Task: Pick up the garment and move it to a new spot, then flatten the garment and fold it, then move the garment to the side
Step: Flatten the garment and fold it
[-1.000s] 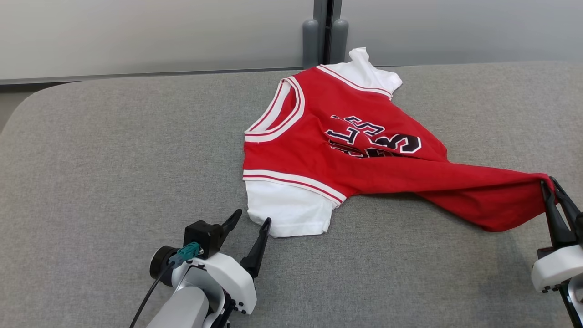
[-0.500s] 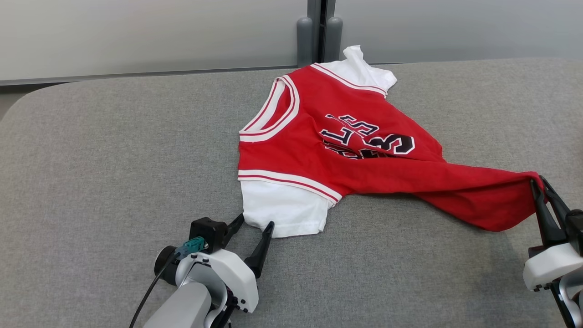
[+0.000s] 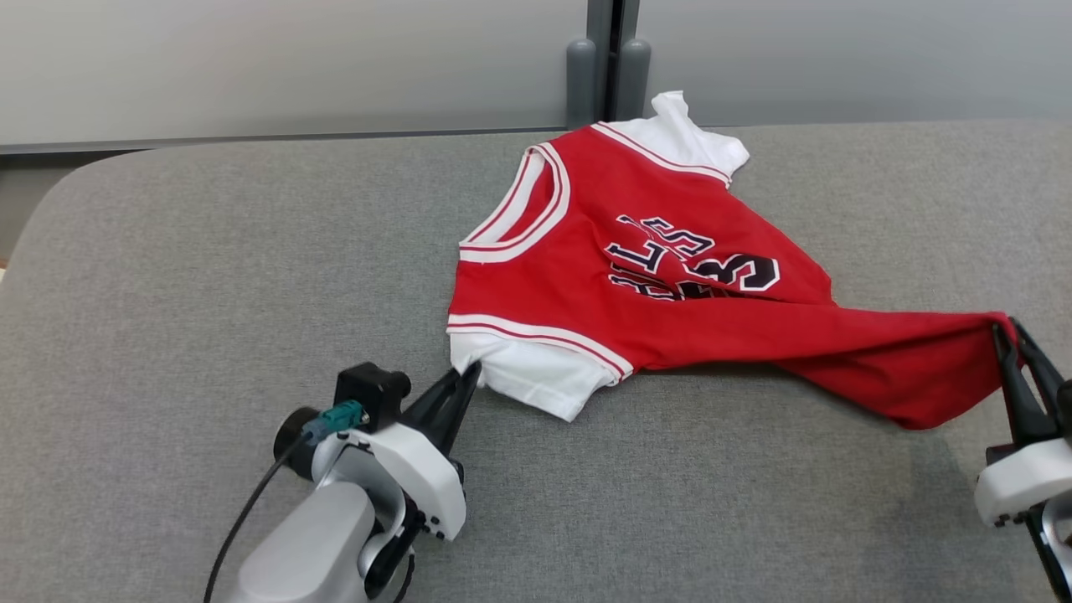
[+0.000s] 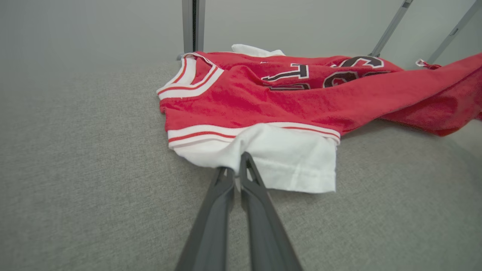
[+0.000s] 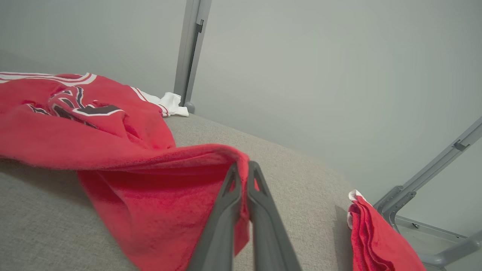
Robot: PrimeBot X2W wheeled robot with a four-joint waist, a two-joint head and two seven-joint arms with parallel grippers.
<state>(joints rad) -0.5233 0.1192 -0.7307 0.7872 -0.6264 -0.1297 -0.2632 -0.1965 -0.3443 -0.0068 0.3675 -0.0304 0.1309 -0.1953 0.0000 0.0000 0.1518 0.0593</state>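
You have the jersey (image 3: 636,276) lying rumpled across the far middle of the grey table (image 3: 209,276). Your left gripper (image 3: 463,381) pinches its white sleeve (image 3: 536,381) and your right gripper (image 3: 1007,337) clamps the red hem (image 3: 946,373), so pulling them apart should stretch it flat.

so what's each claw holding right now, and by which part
Both hold the red and white fabric basketball jersey: the left claw pinches the edge of its white sleeve, the right claw its red bottom corner.
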